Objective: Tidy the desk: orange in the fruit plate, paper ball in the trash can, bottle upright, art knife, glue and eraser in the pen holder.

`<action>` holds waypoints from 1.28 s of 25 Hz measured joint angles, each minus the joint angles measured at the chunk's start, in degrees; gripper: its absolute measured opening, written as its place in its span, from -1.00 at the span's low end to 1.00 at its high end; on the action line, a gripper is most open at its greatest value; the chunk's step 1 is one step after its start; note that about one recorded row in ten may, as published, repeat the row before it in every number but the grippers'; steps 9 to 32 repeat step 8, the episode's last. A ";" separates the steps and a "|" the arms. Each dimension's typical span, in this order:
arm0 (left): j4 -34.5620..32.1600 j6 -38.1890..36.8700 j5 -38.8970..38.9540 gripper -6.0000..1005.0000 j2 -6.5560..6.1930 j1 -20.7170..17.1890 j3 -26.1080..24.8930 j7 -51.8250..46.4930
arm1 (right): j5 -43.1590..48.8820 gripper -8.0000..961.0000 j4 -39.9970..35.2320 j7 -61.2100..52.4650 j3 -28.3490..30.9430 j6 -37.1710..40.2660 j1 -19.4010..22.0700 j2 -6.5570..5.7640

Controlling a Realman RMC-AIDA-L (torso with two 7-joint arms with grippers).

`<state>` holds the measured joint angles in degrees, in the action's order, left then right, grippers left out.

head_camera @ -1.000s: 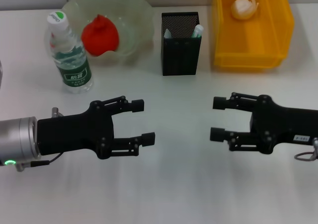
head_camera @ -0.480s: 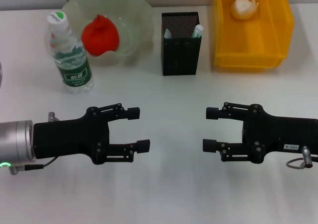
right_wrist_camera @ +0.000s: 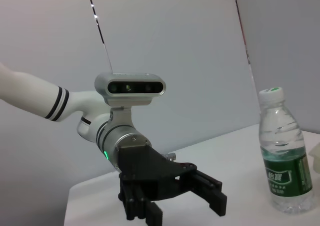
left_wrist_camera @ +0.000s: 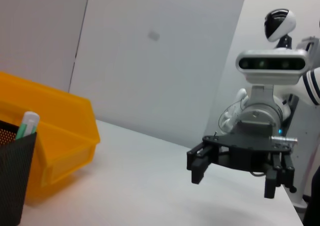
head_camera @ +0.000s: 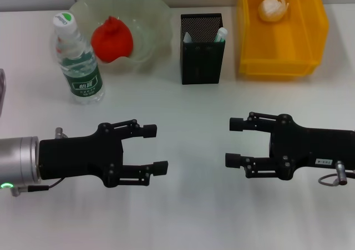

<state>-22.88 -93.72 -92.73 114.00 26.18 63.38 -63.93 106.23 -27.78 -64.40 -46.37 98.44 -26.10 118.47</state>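
Your left gripper [head_camera: 156, 148] is hovering near-left over the desk [head_camera: 188, 217], fingers apart. The bottle [head_camera: 77, 61] is standing far left, the orange [head_camera: 112, 38] sitting in the plate [head_camera: 150, 17], the paper ball [head_camera: 273, 8] lying in the can [head_camera: 277, 56]. Your right gripper [head_camera: 234, 142] is hovering near-right, fingers apart.

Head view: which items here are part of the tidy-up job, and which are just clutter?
Job items:
orange in the fruit plate
paper ball in the trash can
bottle, upright
pen holder, tools sticking out
left gripper and right gripper, both open, empty

Just lying about:
nothing clear; only an unidentifiable sliver at the desk's left edge
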 joint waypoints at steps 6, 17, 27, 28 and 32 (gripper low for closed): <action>-0.13 0.07 -0.19 0.69 0.14 -0.11 -0.10 0.02 | 0.03 0.63 0.45 0.06 -0.06 -0.37 -0.38 0.00; -0.14 0.12 -0.20 0.69 0.15 -0.14 -0.10 0.03 | 0.03 0.63 0.45 0.07 -0.05 -0.37 -0.49 0.00; -0.14 0.12 -0.20 0.69 0.15 -0.14 -0.10 0.03 | 0.03 0.63 0.45 0.07 -0.05 -0.37 -0.49 0.00; -0.14 0.12 -0.20 0.69 0.15 -0.14 -0.10 0.03 | 0.03 0.63 0.45 0.07 -0.05 -0.37 -0.49 0.00; -0.14 0.12 -0.20 0.69 0.15 -0.14 -0.10 0.03 | 0.03 0.63 0.45 0.07 -0.05 -0.37 -0.49 0.00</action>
